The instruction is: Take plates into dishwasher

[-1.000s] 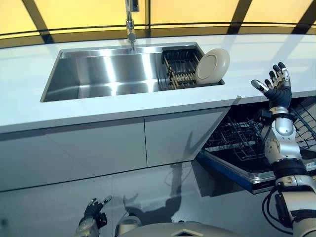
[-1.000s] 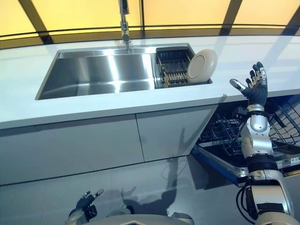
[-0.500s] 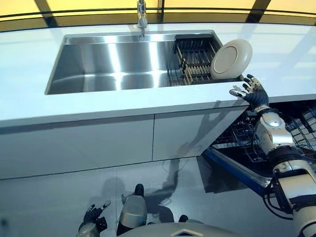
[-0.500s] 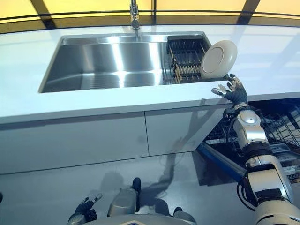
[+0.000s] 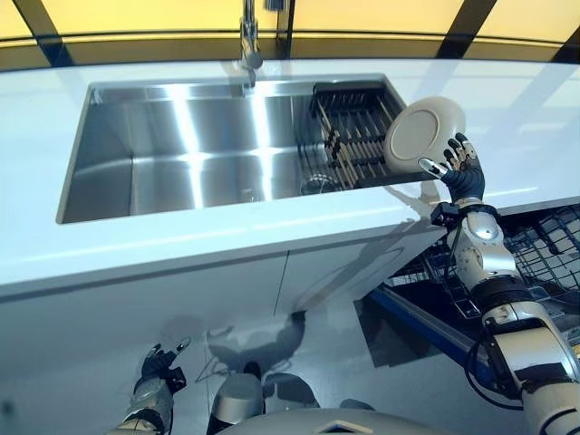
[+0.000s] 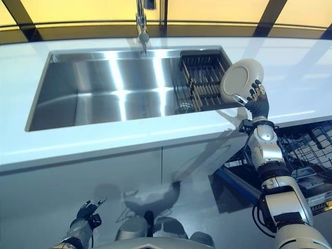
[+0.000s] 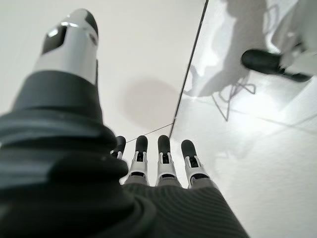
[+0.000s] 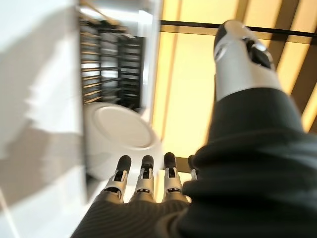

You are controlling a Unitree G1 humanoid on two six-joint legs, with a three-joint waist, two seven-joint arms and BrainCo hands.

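Observation:
A round white plate [image 5: 423, 134] stands on edge, leaning at the right end of a black dish rack [image 5: 352, 134] inside the steel sink [image 5: 163, 163]. It also shows in the right wrist view [image 8: 121, 133]. My right hand [image 5: 461, 170] is open, raised at the plate's lower right rim, with thumb and fingers spread beside it; I cannot tell if it touches. In its wrist view the fingers [image 8: 143, 181] are straight, just short of the plate. My left hand [image 5: 159, 366] hangs low by the floor, open, fingers [image 7: 163, 161] straight.
The open dishwasher is below the counter at the right, its wire rack [image 5: 551, 237] pulled out over the lowered door [image 5: 412, 313]. A faucet [image 5: 246, 41] rises behind the sink. The white countertop [image 5: 227, 243] runs along the sink's front, with cabinet fronts below.
The camera has shifted and the view moved closer over the sink. My right hand has moved down and across to the plate's lower right rim. The left hand stays low.

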